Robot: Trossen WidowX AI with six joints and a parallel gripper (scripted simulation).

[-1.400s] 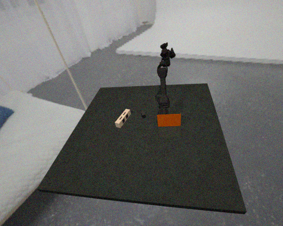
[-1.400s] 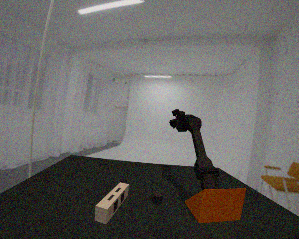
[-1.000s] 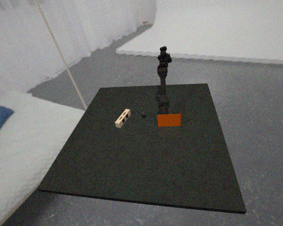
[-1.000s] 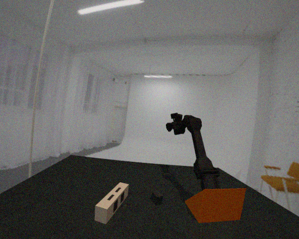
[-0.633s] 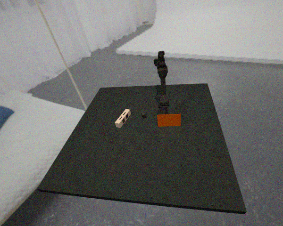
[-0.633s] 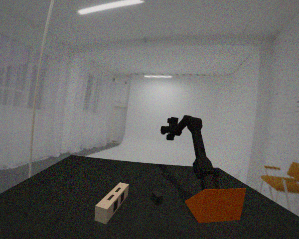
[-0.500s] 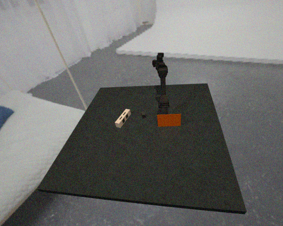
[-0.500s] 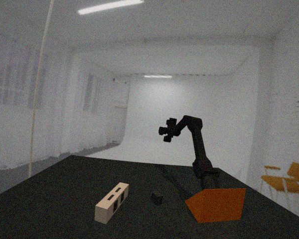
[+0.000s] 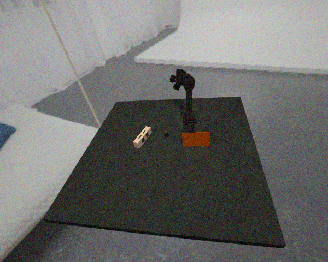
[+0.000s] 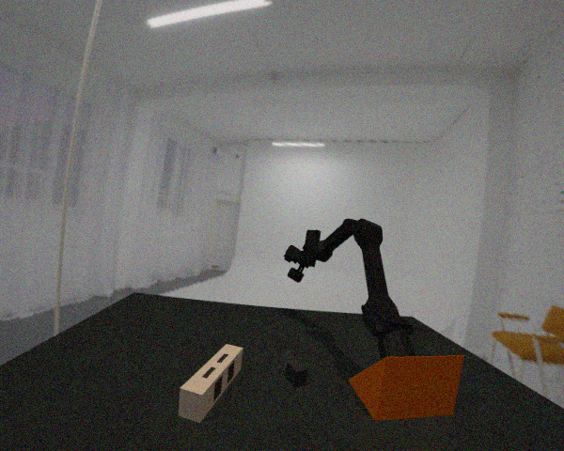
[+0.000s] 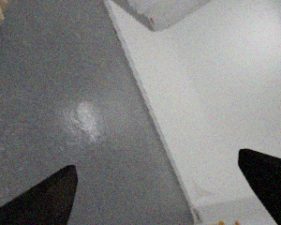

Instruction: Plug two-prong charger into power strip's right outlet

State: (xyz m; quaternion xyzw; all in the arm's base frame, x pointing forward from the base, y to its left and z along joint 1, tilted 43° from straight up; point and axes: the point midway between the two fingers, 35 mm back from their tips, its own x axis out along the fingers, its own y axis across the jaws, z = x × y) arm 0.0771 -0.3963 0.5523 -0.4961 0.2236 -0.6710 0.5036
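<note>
Nearest in the exterior view, low and left of centre, the beige power strip (image 10: 211, 381) lies on the dark table (image 10: 102, 379), its slotted outlets on its top and right faces. Just right of it, apart, sits the small black two-prong charger (image 10: 296, 373), untouched. Further right stands an orange panel (image 10: 408, 385) before the arm's base (image 10: 386, 320). Farther back, mid-frame, the gripper (image 10: 295, 264) hangs high above the table, jaws spread wide and holding nothing; the wrist view shows grey floor (image 11: 51, 94) and a white surface between its fingertips.
</note>
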